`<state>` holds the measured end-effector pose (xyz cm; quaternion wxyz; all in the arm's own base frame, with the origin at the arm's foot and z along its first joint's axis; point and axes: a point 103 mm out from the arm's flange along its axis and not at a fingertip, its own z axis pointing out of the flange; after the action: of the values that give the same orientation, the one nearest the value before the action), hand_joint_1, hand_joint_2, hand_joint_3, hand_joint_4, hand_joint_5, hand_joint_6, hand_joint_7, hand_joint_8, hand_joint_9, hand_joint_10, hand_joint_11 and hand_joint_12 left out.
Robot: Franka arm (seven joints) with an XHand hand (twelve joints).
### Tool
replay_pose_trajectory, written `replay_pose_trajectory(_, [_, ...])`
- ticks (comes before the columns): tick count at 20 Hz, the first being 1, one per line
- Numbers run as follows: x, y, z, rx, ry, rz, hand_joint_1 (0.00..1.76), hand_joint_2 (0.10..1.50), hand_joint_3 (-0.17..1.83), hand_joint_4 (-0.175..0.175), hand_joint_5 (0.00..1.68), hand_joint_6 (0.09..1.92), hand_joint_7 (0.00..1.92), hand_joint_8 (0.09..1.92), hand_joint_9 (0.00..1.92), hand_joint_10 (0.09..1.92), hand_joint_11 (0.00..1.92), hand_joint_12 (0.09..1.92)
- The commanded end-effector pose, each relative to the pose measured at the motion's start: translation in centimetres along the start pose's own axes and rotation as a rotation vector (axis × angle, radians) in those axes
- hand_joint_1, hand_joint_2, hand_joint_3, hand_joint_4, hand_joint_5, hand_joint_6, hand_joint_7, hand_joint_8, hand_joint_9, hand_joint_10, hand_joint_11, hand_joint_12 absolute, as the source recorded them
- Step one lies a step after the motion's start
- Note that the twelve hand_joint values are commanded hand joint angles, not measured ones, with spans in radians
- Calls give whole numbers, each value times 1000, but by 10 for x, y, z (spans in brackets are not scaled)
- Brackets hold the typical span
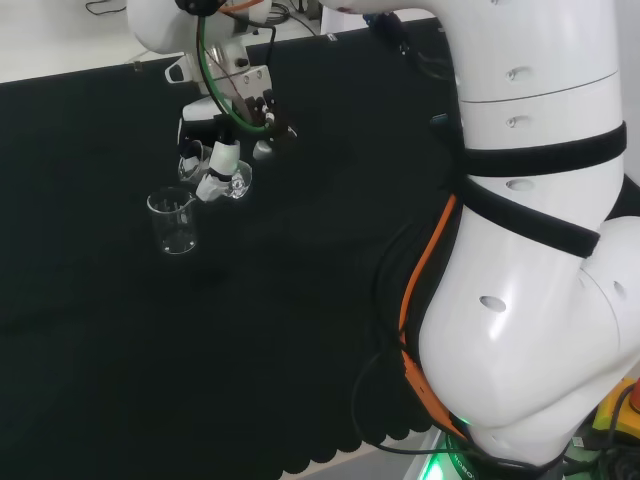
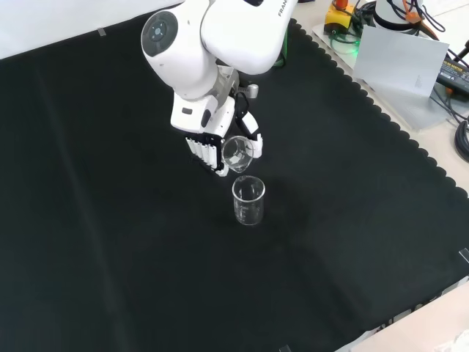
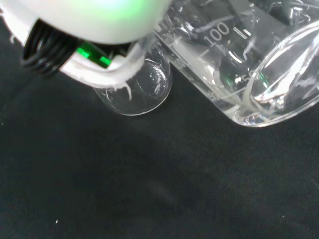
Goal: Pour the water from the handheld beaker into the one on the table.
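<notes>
Front view | black and white hand (image 2: 212, 147) has fingers curled around tilted clear glass beaker (image 2: 237, 153) | upright clear beaker on cloth (image 2: 248, 201) stands just below | advice: keep lip above its mouth, tip slowly.

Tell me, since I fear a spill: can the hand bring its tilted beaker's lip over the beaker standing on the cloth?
Probably yes. The hand holds the tilted beaker just above and beside the standing beaker, whose mouth is open, with nothing between them on the black cloth.
</notes>
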<state>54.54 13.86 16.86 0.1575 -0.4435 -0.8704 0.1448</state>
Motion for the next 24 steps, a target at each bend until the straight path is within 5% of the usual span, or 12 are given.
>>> replay_pose_trajectory(1, [6, 3, -2, 48, -46, 18, 1307, 551, 913, -175, 1175, 937, 1239, 907, 1463, 882, 1187, 809])
replay_pose_trajectory(24, [11, 3, -7, 159, -182, 85, 1304, 555, 927, -175, 1155, 979, 1220, 950, 1451, 924, 1166, 818])
